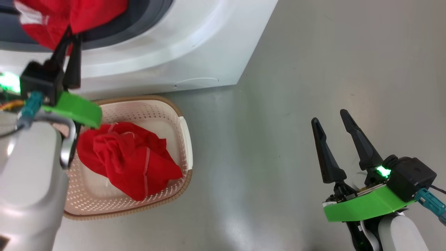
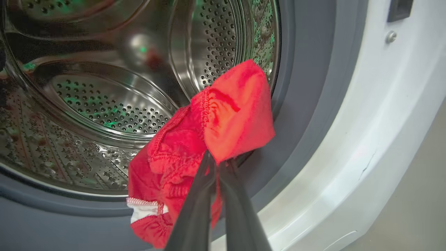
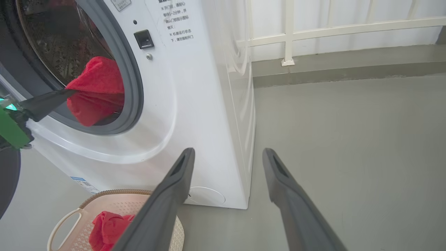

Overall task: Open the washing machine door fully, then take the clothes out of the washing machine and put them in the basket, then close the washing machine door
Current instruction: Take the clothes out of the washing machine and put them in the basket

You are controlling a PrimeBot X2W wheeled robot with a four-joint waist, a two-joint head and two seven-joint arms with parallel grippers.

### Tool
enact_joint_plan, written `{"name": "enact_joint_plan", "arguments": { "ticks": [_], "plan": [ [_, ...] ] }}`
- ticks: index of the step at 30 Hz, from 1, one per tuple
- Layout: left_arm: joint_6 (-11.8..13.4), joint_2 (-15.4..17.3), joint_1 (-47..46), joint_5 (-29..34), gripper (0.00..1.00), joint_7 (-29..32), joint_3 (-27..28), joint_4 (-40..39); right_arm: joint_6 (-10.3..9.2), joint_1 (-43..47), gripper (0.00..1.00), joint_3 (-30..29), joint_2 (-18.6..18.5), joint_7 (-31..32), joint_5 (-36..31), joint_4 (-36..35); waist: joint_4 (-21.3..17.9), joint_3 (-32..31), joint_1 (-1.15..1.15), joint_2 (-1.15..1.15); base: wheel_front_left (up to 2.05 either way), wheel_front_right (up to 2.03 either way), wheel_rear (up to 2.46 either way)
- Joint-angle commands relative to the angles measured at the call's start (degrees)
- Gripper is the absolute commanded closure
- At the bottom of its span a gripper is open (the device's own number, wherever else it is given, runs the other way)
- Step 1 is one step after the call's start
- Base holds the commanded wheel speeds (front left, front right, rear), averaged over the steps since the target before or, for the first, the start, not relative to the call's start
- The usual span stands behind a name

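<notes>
**Left hand (image 2: 217, 158) pinching a bright red fabric garment (image 2: 230, 115) at the mouth of the steel drum (image 2: 104, 90)**
Clamped shut on the cloth, it sits at eleven o'clock of the cream perforated plastic basket (image 1: 156, 111), which is parked just beside the big white washing machine (image 1: 167, 45), likely to catch drops. The right hand (image 1: 329, 116) waits wide open, empty.

Right gripper (image 1: 329, 116) has long dark fingers (image 1: 325, 153), bright green wrist plate (image 1: 362, 205), chunky black box (image 1: 411, 177) and teal plug (image 1: 430, 202) right beside that plate, white forearm (image 1: 400, 233).
</notes>
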Motion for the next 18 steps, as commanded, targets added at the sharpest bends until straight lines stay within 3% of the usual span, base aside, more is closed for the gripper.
{"name": "enact_joint_plan", "arguments": {
  "ticks": [1, 18],
  "plan": [
    [0.8, 2.7, 3.0, -0.9, 1.0, -0.7, 2.2, -4.5, 0.52, 1.0, 0.0, 1.4, -0.1, 0.2, 0.0, -1.3, 0.5, -1.2, 0.0, 0.0, 0.0, 0.0, 0.0],
    [5.8, 5.1, 21.2, -3.0, 1.0, 2.5, 3.8, -29.2, 0.52, 2.7, 0.0, 1.5, -0.1, 1.4, -0.3, -1.8, 3.1, -5.2, 0.0, 0.0, 0.0, 0.0, 0.0]
  ]
}}
